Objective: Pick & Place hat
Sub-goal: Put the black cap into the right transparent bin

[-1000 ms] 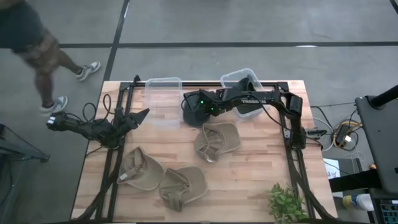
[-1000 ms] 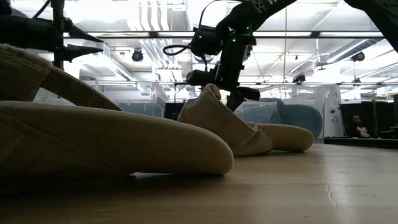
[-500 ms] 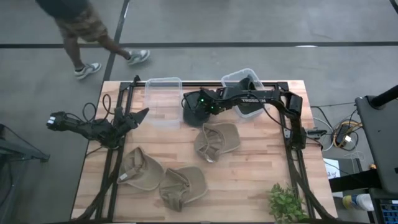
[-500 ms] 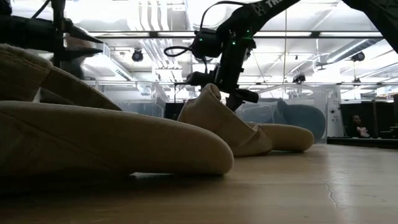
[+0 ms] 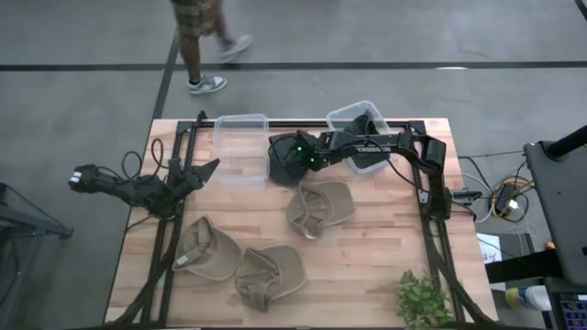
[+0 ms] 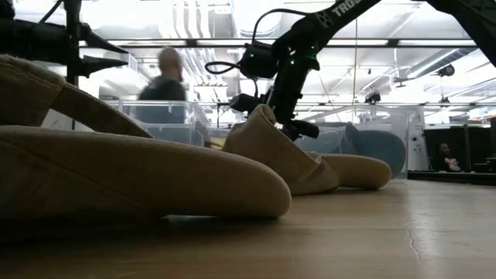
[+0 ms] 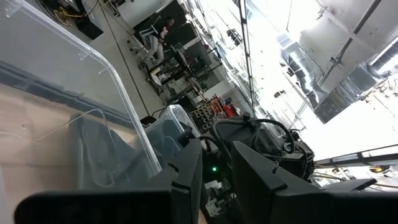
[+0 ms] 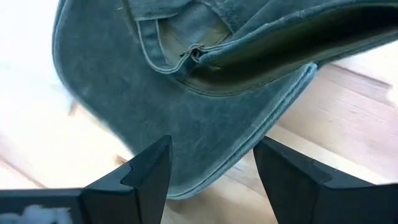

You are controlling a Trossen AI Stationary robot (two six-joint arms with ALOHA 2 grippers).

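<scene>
A dark blue-grey hat (image 5: 278,170) lies on the table near the far edge, between two clear bins. The right wrist view shows it open side up (image 8: 186,106). My right gripper (image 5: 288,158) hangs just above it, open. In the right wrist view (image 8: 214,180) its fingers stand on either side of the brim's edge (image 8: 249,155), and I see no touch. In the low view that gripper (image 6: 288,125) shows behind a tan hat. My left gripper (image 5: 209,169) waits over the table's left side, its fingers a narrow gap apart (image 7: 216,180).
Three tan hats lie on the table: one in the middle (image 5: 321,207) and two near the front left (image 5: 206,247) (image 5: 271,275). The left clear bin (image 5: 240,147) and the right bin holding another dark hat (image 5: 359,128) stand at the far edge. A person (image 5: 204,37) walks beyond it.
My right gripper has sunk a little toward the dark hat, shifted slightly toward the table's left and tipped. The gap between its fingers looks unchanged. A person has walked from left to right past the table's far side.
</scene>
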